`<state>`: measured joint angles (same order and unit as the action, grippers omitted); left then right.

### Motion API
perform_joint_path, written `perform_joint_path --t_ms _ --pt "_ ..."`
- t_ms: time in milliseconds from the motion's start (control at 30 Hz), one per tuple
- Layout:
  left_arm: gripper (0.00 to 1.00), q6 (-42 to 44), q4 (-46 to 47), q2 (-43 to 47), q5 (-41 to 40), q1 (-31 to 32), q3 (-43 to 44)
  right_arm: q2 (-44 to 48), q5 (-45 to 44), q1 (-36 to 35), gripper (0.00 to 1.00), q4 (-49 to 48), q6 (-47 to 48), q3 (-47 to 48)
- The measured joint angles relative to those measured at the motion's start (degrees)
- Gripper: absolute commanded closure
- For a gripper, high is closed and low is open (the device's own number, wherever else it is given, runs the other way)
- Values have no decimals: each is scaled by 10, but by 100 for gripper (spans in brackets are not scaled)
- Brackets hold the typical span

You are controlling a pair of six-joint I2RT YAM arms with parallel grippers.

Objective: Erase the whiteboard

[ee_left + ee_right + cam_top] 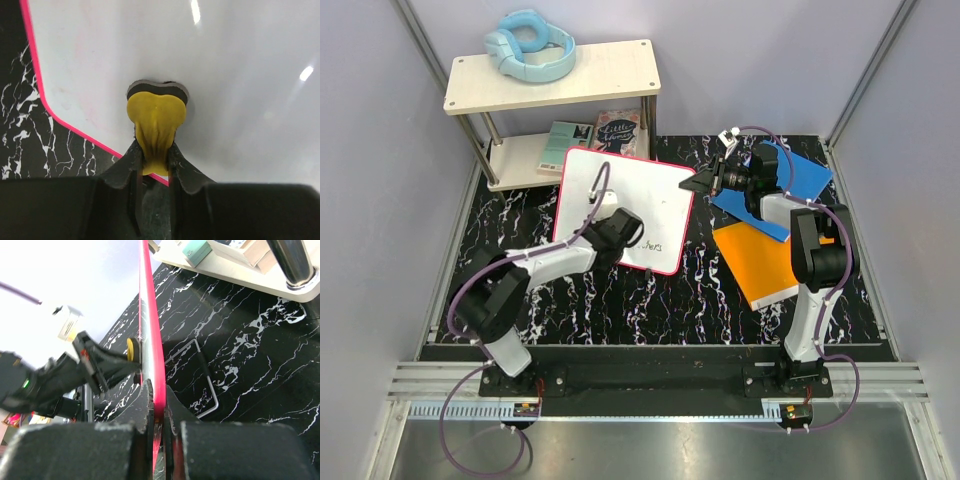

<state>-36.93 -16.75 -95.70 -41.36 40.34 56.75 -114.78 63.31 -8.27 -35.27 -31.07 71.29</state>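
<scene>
The whiteboard [620, 195], white with a red-pink border, stands tilted up off the black marble table. Dark handwriting [653, 243] sits near its lower edge. My left gripper [620, 232] is shut on a yellow eraser [156, 112] and presses its dark felt face against the white surface [225, 65], close to the board's pink edge. My right gripper [700, 183] is shut on the board's right edge. In the right wrist view the board [150, 330] is edge-on between my fingers [143, 405], with the eraser [131, 349] touching its left face.
A white two-tier shelf [610, 70] stands at the back with blue headphones [530, 45] on top and books [595, 135] below. A blue book [805, 175] and an orange book [755, 262] lie under the right arm. A wire stand [200, 382] is behind the board.
</scene>
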Motion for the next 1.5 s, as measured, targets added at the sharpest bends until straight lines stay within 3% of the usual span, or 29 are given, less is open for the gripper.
perform_joint_path --t_ms 300,667,1033,1333,1500 --pt "100 57 18 -71 9 126 98 0 -3 1 100 3 1 0" --pt "100 47 94 -133 98 197 160 0 2 2 100 -7 4 0" --pt "100 54 106 -115 114 183 144 0 7 2 100 -14 4 1" --pt "100 52 140 -52 141 76 117 0 -2 -2 100 -11 3 0" --pt "100 71 113 -64 144 44 169 0 -7 -2 100 -4 2 0"
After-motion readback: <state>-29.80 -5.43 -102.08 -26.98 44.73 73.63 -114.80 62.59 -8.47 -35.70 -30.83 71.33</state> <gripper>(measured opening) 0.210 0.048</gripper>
